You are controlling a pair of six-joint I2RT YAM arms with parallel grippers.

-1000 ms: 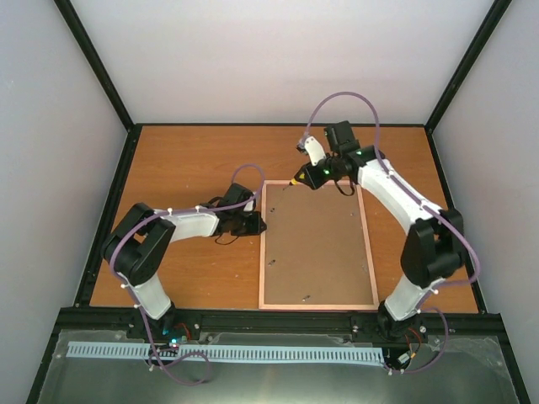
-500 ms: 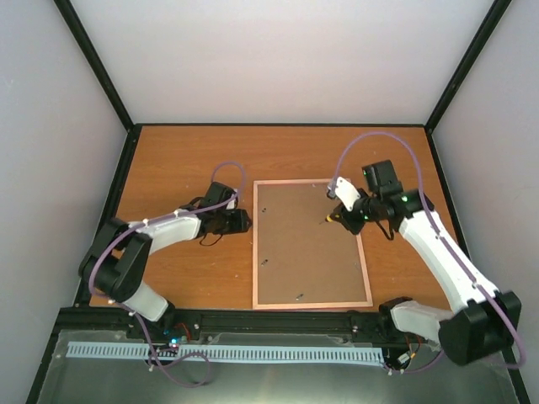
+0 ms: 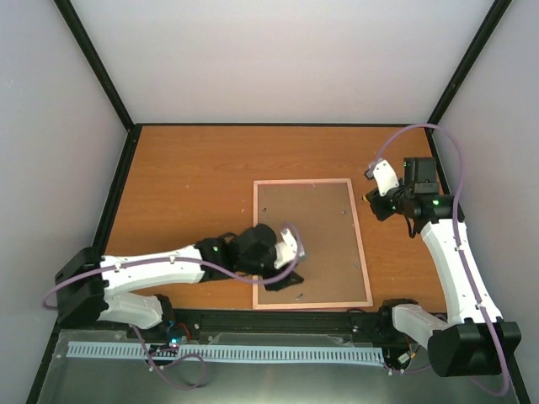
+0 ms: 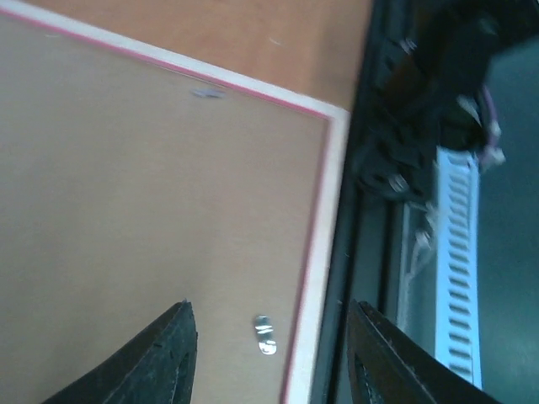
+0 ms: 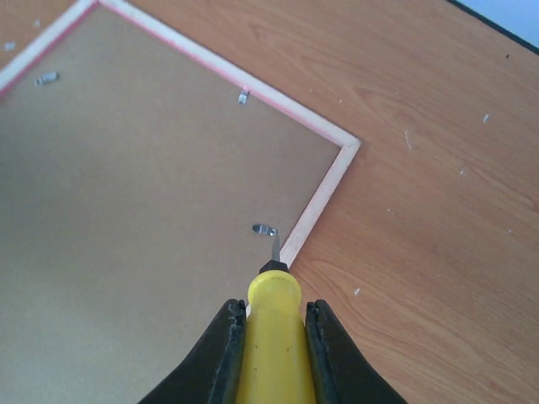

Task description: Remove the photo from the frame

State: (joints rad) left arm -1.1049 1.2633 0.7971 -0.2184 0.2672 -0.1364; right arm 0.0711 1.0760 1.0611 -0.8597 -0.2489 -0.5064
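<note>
Frame [image 3: 362, 252] lies back-up for clip [image 5: 264, 229] access; my right end effector [image 5: 271, 353] clamps the screwdriver [image 5: 271, 307], left end effector [image 4: 269, 353] stands apart.

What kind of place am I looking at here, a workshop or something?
Most likely a robot test booth in a lab: a wooden table boxed in by plain white walls on black struts, a left arm and right arm bolted at its near edge, and a frame lying face down.

I can read no text, label, brand or number from here — the brown backing board [image 5: 126, 210], the pink frame [image 5: 324, 198] and the yellow screwdriver [image 5: 271, 337] all look unmarked. The left wrist view is blurred.
</note>
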